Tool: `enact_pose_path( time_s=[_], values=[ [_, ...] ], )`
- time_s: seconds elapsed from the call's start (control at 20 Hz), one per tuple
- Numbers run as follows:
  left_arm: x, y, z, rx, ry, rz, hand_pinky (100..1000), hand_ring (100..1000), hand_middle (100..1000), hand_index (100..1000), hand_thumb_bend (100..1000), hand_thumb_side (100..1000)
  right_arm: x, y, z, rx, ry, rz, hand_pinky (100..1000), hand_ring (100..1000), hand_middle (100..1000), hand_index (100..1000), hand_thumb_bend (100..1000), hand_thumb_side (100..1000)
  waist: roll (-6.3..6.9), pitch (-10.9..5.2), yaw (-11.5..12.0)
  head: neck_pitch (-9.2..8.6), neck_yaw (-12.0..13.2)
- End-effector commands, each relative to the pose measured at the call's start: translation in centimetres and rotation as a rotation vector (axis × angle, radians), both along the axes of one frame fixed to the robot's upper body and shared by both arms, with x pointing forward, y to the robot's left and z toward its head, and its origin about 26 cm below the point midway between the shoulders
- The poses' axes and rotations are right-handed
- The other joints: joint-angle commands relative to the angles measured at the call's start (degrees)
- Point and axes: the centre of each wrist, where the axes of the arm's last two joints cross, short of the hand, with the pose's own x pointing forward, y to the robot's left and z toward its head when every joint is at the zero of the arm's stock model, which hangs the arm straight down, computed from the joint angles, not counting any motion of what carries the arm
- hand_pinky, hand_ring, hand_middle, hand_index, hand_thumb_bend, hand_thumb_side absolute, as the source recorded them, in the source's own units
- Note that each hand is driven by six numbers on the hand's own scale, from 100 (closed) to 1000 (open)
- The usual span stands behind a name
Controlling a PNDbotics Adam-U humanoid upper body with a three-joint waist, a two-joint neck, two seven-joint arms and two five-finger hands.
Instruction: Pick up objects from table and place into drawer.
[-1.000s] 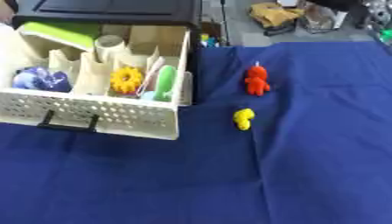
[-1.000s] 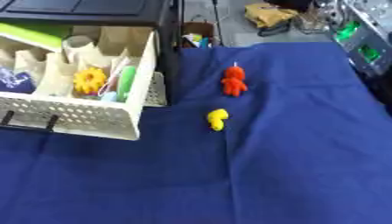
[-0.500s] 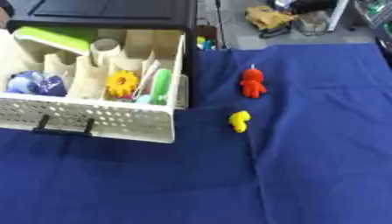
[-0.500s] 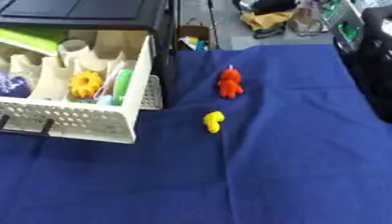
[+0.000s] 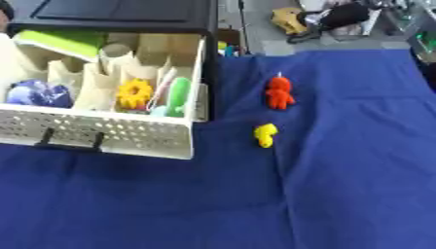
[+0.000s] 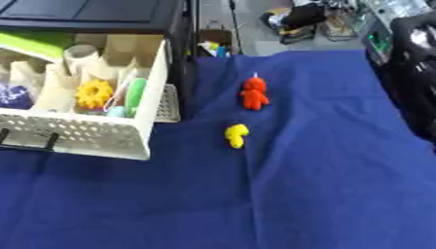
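Drawer is my landmark: a cream, perforated-front unit pulled open from a black cabinet, with a dark handle on its front panel. It sits on the blue cloth that covers the table.

Inside the drawer, dividers split the space into compartments. I see a yellow gear-shaped piece in a middle compartment, a green stick-shaped item in the narrow compartment at the drawer's right side, a blue-purple object toward the drawer's left end, a lime green flat item at the drawer's back left, and a pale cylinder standing near the back.

Two task items lie on the cloth outside the drawer. The red figure is to the right of the drawer, level with its middle compartments and clear of its side wall. The yellow piece is also right of the drawer, nearer its front corner, just in front of the red figure and not touching it. Both are separate from the drawer.

Only my right hand appears in the left eye view. In the right eye view a black shape occupies the right edge, well to the right of the drawer; it is my right gripper. Finger state of both hands: I cannot report it, as no fingers show.

Clutter lies beyond the far edge of the cloth, behind and right of the drawer.
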Motion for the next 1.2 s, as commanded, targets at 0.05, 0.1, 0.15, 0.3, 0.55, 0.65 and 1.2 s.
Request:
enact_pose_path(
  time_s=[0.05,0.1,0.15,0.3,0.55,0.65,1.2],
  values=[
    [-0.2,0.0,1.4,0.005,-0.058,-0.006,643,777,754,874,157,985,0.1,-0.6,0.4,-0.019,-0.008,-0.022,825,878,798,912,391,966,0.22,-1.22,0.1,-0.83,0.2],
    [-0.2,0.0,1.4,0.005,-0.058,-0.006,643,777,754,874,156,984,0.2,-0.7,0.2,-0.021,-0.004,-0.025,823,879,798,915,405,965,0.24,-1.21,0.1,-0.87,0.2],
    [-0.2,0.0,1.3,0.004,-0.058,-0.006,642,777,754,874,156,984,0.3,-0.8,-0.2,-0.022,0.007,-0.028,823,880,799,916,410,964,0.28,-1.16,0.1,-1.01,0.2],
    [-0.2,-0.1,1.3,0.003,-0.059,-0.007,643,777,754,874,155,984,0.5,-1.0,-0.8,-0.014,0.038,-0.031,823,887,796,932,441,952,0.37,-1.09,0.1,-1.12,0.2],
    [-0.1,-0.2,1.3,0.001,-0.059,-0.011,643,777,755,874,156,984,0.4,-0.9,-1.2,0.013,0.085,-0.023,819,884,777,925,459,945,0.41,-1.05,0.0,-1.25,0.2],
    [-0.1,-0.2,1.3,0.001,-0.059,-0.012,643,777,755,874,155,984,0.3,-0.7,-1.3,0.024,0.102,-0.020,816,882,767,917,465,944,0.41,-1.06,0.0,-1.29,0.2],
    [0.0,-0.4,1.4,-0.003,-0.061,-0.022,643,778,755,874,155,983,-0.6,0.8,-2.2,0.073,0.187,0.036,793,855,708,884,462,836,0.16,-1.03,0.4,-1.50,0.1]
  ],
)
